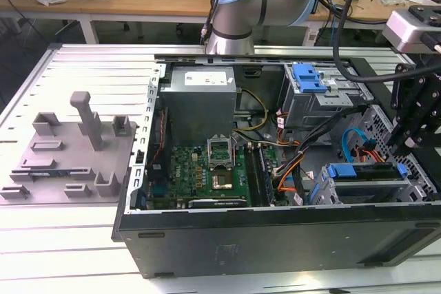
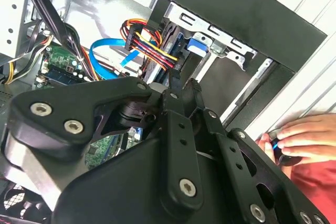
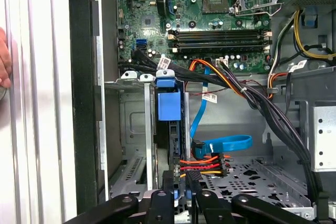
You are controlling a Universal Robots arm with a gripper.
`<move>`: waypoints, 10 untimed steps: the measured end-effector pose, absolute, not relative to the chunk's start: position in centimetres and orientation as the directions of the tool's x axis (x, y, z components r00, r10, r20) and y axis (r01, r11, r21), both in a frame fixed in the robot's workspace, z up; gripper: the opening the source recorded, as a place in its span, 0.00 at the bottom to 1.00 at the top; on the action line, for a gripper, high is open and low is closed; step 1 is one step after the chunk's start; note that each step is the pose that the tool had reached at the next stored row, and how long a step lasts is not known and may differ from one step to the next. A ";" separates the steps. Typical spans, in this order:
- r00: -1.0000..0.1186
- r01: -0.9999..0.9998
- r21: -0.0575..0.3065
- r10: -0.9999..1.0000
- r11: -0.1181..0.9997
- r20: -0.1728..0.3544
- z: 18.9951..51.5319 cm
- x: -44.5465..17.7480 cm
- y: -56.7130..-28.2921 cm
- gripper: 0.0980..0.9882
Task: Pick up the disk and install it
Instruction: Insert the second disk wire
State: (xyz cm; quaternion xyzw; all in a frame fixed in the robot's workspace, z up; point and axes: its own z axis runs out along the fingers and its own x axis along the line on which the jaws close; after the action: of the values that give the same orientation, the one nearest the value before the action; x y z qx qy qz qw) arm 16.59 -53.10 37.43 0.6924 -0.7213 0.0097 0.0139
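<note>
Now the open computer case (image 1: pixel 275 239) lies on its side on the slotted metal table (image 1: pixel 83 259), toward the table's edge at the exterior view's right. Inside the case, the green board (image 1: pixel 207 170) covers the floor near the corner at the exterior view's left. The grey power box (image 1: pixel 200 98) sits against the far wall. A bay with a blue latch (image 1: pixel 308 77) stands in the far corner at the exterior view's right.

The metal drive cage (image 1: pixel 372 196) fills the near corner at the exterior view's right. The disk (image 1: pixel 365 171) is in this cage, on its edge, with its blue rails along the top. In the first wrist view the disk (image 3: pixel 169 106) stands in one slot of the cage, and the slot beside it toward the case wall has free room.

The gripper (image 1: pixel 402 146) hangs over the end of the cage next to the case's side wall, very close to the end of the disk. Whether it clamps the disk or is loose, I cannot tell. A bundle of red and yellow wires (image 3: pixel 202 163) and a blue flat cable (image 3: pixel 226 142) lie just beside the disk's end, so the room there is narrow.

A grey plastic holder (image 1: pixel 69 149) stands on the table right beside the case, at the exterior view's left. A person's hand (image 2: pixel 304 135) rests on the table just outside the case wall.
</note>
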 end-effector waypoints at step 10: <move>-0.040 -0.999 0.003 -0.994 0.040 0.100 37.4 15.6 -50.6 0.16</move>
State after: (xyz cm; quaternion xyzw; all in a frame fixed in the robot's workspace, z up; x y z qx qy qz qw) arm 15.57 -50.57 37.42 0.6918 -0.7203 0.0337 0.0373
